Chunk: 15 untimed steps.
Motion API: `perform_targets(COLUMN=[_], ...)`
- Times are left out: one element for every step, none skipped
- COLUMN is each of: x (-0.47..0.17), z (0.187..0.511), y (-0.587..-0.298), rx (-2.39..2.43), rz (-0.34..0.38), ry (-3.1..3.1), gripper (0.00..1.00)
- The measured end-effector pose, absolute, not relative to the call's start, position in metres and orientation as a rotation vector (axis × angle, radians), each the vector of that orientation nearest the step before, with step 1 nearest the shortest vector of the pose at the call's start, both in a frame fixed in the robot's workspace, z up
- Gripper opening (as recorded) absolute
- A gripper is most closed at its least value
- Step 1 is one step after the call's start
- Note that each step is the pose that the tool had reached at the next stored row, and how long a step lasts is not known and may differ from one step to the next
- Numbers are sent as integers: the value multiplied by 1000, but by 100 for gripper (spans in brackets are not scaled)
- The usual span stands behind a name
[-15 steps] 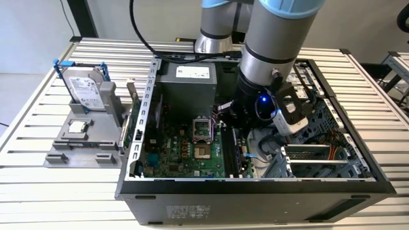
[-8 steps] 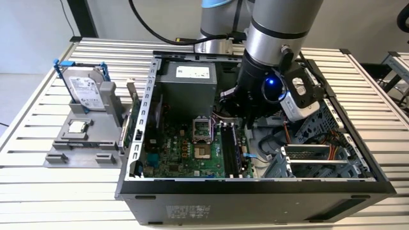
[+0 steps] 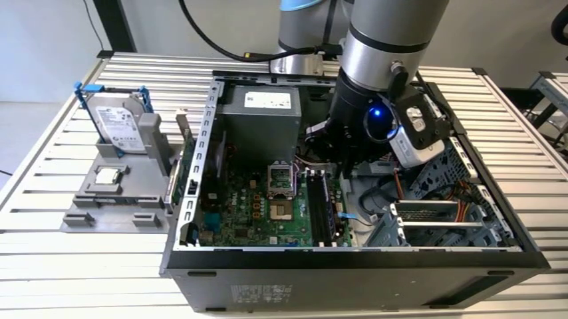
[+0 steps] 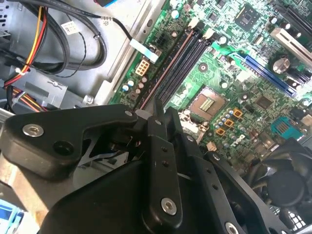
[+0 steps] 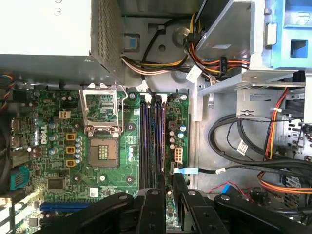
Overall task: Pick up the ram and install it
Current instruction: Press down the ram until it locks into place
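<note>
An expansion card with a metal bracket is standing on end at the right edge of the grey fixture [image 3: 89,212], close to the computer case's outer wall. My gripper [image 3: 337,159] is far from it, down inside the open case [image 3: 355,256]. In both wrist views the black fingers [image 5: 160,181] are open, with nothing between them. They hover just over one end of the two long memory slots [image 5: 152,141] [image 4: 175,68]. The slot nearer the white power connector has a memory stick in it, and both have white latches at their far end.
A silver hard drive [image 3: 117,123] with blue rails and a small square processor chip [image 3: 108,175] sit on the fixture. Inside the case are the open processor socket [image 5: 102,153], the power supply [image 5: 48,29], cable bundles [image 5: 243,146] and a drive cage [image 3: 435,216].
</note>
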<state>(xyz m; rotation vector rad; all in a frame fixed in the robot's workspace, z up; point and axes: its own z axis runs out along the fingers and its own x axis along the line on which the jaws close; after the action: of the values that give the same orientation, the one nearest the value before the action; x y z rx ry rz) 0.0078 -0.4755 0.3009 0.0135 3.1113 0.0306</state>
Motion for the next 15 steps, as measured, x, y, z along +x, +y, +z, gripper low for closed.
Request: perform_targets(x=[8, 8, 8, 8, 8, 8, 8, 8, 8, 8, 8, 8, 8, 8, 8], z=[301, 301, 301, 301, 301, 301, 301, 301, 301, 301, 302, 303, 303, 303, 303], y=[-475, -475, -475, -475, -475, -475, -475, -475, -475, -475, -475, -475, -475, -475, -475], rx=[13, 14, 13, 13, 13, 13, 13, 14, 14, 13, 14, 14, 14, 14, 14], rz=[31, 31, 30, 31, 31, 31, 31, 31, 31, 31, 31, 31, 30, 30, 31], ry=[3111, 3111, 3111, 3111, 3111, 3111, 3111, 3111, 3111, 3111, 3111, 3111, 3111, 3111, 3111], gripper=[100, 100, 100, 100, 0, 0, 0, 0, 0, 0, 0, 0, 0, 0, 0])
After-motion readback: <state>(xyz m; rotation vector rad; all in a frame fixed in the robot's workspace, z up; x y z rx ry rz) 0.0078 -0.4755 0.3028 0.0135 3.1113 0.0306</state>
